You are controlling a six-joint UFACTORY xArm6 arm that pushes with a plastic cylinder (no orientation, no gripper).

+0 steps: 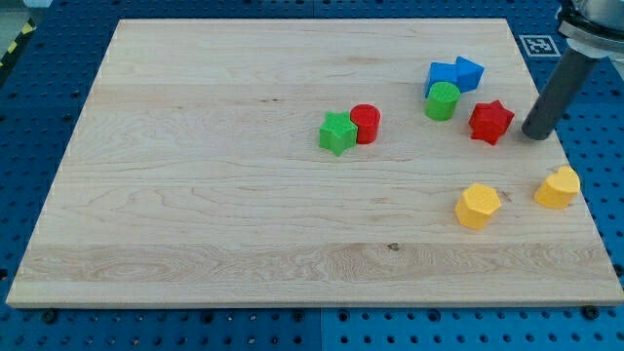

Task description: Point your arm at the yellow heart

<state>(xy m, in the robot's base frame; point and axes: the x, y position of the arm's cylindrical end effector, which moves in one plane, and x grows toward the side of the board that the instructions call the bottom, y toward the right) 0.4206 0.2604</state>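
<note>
The yellow heart (pixel 558 187) lies near the board's right edge, low in the view. My tip (pixel 534 135) is above it in the view, a little to its left, apart from it. The tip stands just right of the red star (pixel 490 121). The dark rod rises from the tip toward the view's top right corner.
A yellow hexagon (pixel 478 206) lies left of the heart. A green cylinder (pixel 442 100) and two blue blocks (pixel 455 76) sit left of the red star. A green star (pixel 337 133) touches a red cylinder (pixel 366 124) mid-board. The wooden board (pixel 195 195) ends just right of the heart.
</note>
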